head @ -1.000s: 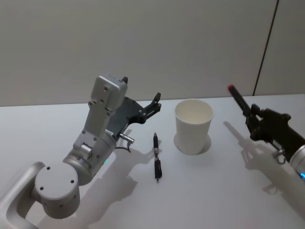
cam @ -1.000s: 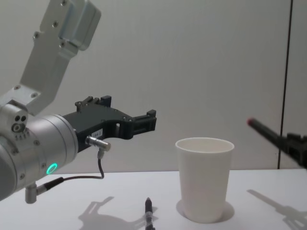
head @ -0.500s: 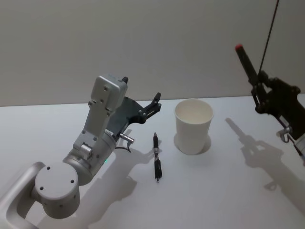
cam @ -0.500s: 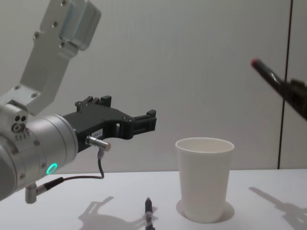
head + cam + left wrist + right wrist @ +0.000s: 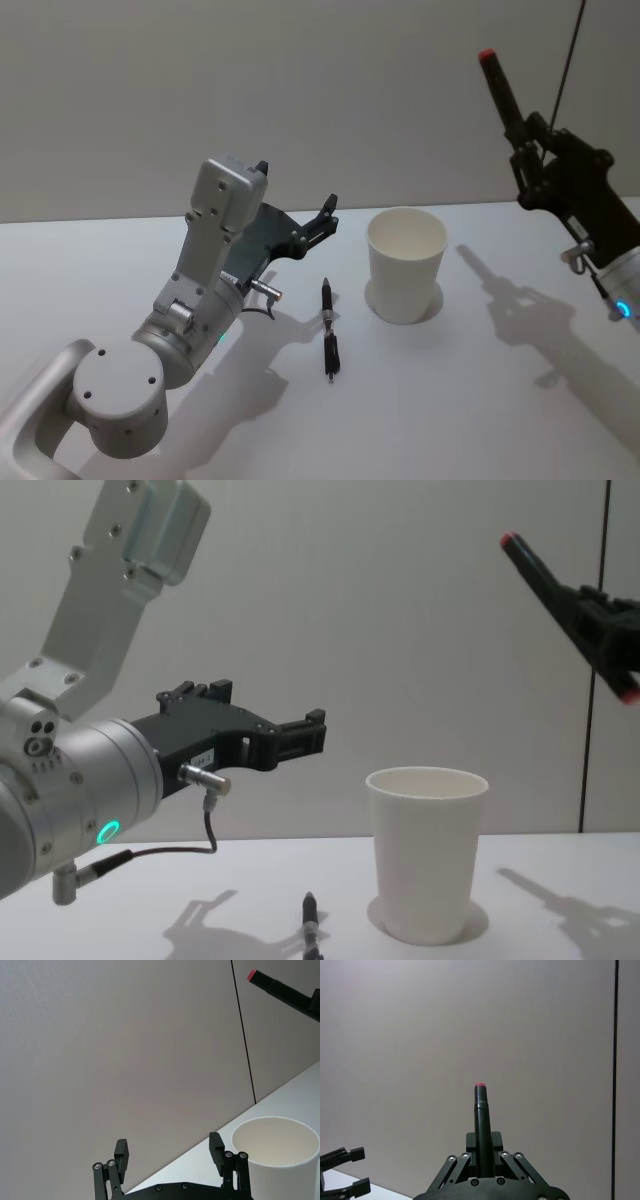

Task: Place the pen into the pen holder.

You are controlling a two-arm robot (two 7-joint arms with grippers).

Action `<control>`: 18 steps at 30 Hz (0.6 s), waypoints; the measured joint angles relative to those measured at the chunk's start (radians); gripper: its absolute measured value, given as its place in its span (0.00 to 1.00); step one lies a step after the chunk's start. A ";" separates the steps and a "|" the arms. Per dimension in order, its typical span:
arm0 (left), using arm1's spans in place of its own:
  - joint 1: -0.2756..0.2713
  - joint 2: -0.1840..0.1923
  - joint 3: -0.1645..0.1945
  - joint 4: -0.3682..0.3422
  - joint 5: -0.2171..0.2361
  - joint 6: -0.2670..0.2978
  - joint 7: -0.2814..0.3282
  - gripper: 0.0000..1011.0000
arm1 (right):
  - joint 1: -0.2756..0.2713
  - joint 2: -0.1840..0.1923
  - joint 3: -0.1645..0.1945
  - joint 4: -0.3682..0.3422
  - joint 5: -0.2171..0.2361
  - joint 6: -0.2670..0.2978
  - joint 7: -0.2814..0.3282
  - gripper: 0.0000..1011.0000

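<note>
**A:** Where's the pen point(image 5: 503, 95)?

**B:** Upper right of the head view, well above the bench point(image 5: 470, 400). It's in the right gripper point(image 5: 529, 140), fingers pinching the barrel, with the red end sticking out past them.

**A:** Axis?

**B:** Tilted. The red end points up and toward the upper left of the frame. In the chest view the barrel runs diagonally across the upper right corner, so it isn't plumb.

**A:** Pen holder point(image 5: 405, 268)?

**B:** Upright at frame centre, mouth open. It looks empty as far as the left wrist view shows. It sits down and left of the pen, well apart, and the pen isn't over the rim.

**A:** So the move turns on what?

**B:** My read: carry the pen toward frame centre until it's above the mouth, swing the barrel nearer vertical, then lower. With this tilt the lower end could catch the rim and tip the pen holder.

**A:** Left side?

**B:** The left gripper point(image 5: 169, 1147) hovers just left of the pen holder, fingers spread and holding nothing. It's nearer, but the right arm has the pen, so the job is the right arm's.

**A:** Anything else?

**B:** A second pen point(image 5: 330, 335) lies flat on the bench between the left arm and the pen holder, its long axis running top to bottom in the frame. Neither gripper touches it.
</note>
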 joint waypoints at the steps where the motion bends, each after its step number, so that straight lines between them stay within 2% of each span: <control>1: 0.000 0.000 0.000 0.000 0.000 0.000 0.000 0.99 | 0.004 -0.003 -0.002 0.006 -0.003 -0.004 0.003 0.17; 10: 0.000 0.000 0.000 0.000 0.000 0.000 0.000 0.99 | 0.046 -0.036 -0.021 0.072 -0.022 -0.047 0.043 0.17; 18: 0.000 0.000 0.000 0.000 0.000 0.000 0.000 0.99 | 0.096 -0.072 -0.041 0.153 -0.034 -0.109 0.101 0.17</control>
